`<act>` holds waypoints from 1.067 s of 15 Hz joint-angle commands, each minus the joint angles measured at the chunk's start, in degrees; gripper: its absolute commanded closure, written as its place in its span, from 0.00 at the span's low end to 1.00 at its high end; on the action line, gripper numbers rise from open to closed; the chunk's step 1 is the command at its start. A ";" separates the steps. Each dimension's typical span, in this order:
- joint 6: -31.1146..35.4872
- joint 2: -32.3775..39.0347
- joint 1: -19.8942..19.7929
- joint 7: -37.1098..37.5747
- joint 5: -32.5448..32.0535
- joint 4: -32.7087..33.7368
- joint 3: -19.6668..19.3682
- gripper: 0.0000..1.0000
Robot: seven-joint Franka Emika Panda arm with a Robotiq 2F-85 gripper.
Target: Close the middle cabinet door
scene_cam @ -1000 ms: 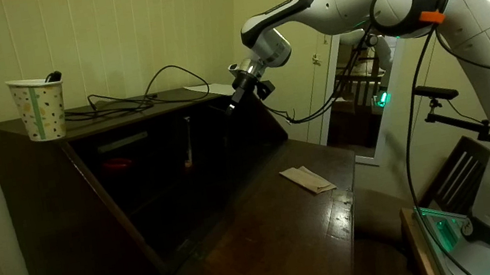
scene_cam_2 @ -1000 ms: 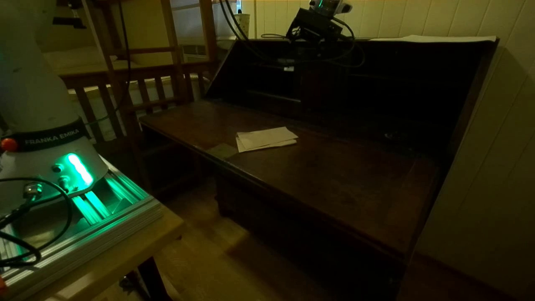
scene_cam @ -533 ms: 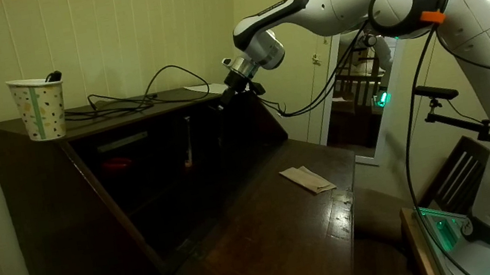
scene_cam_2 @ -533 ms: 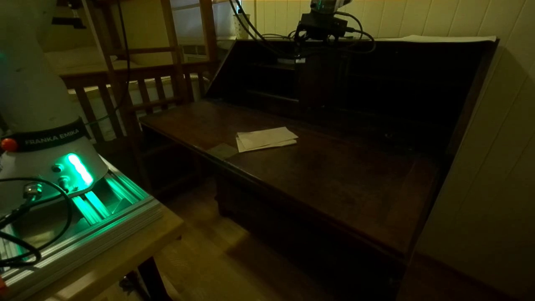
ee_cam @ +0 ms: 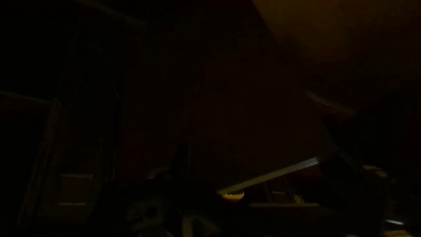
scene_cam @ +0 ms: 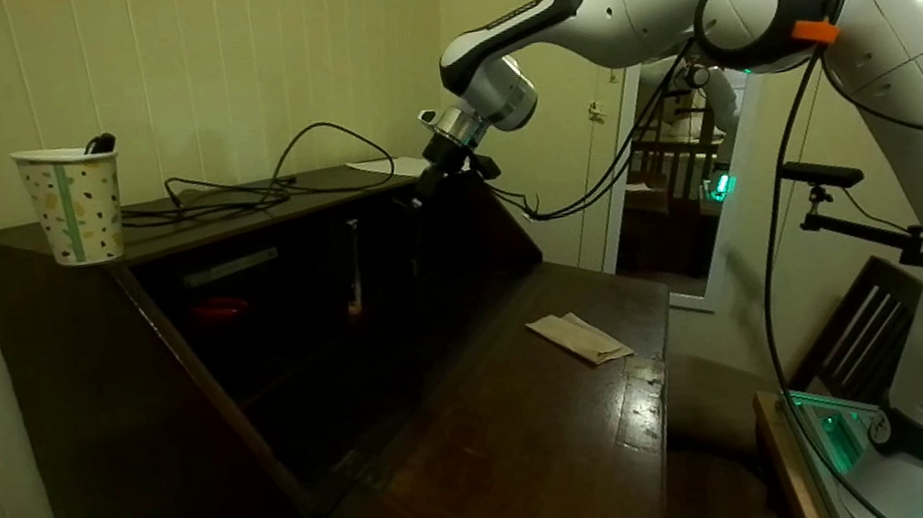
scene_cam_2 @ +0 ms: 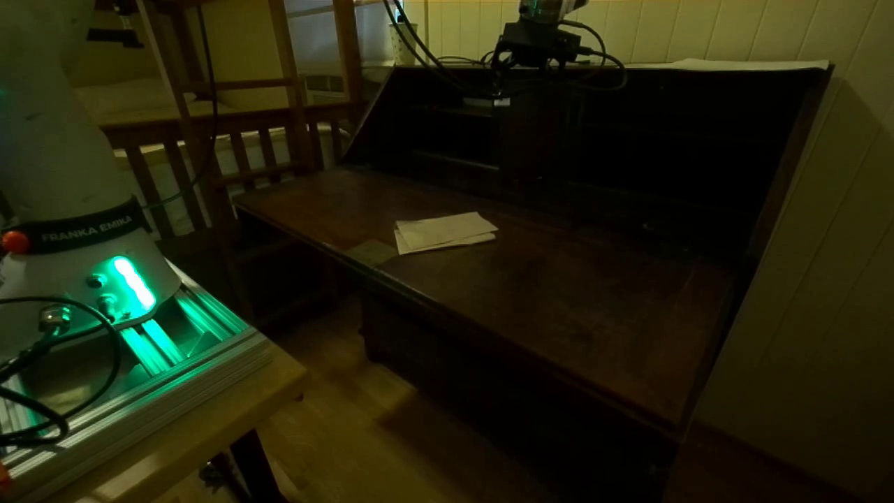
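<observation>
Over the desk (scene_cam: 134,441) and its lowered flap (scene_cam_2: 594,293) reaches the arm (scene_cam: 649,11); amid the inner compartments (scene_cam_2: 691,129) the door (scene_cam: 353,267) stands upright, pale edge showing. The gripper (scene_cam: 415,200) slants down near the door's top, wide open and empty. Folded paper (scene_cam: 576,339) lies on the flap.

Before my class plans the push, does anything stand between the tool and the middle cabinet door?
Nothing visible does. In both exterior views the tool hangs near the upper part of the middle cabinet door; the folded paper lies elsewhere, on the flap. The wrist view is too dark to confirm.
</observation>
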 commanded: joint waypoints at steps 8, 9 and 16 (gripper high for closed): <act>-0.95 0.32 0.69 -9.02 0.35 -1.14 2.13 0.00; 3.80 0.39 1.45 -9.45 0.40 -1.97 2.09 0.00; 28.66 2.57 2.63 -10.64 1.96 -6.92 6.65 0.00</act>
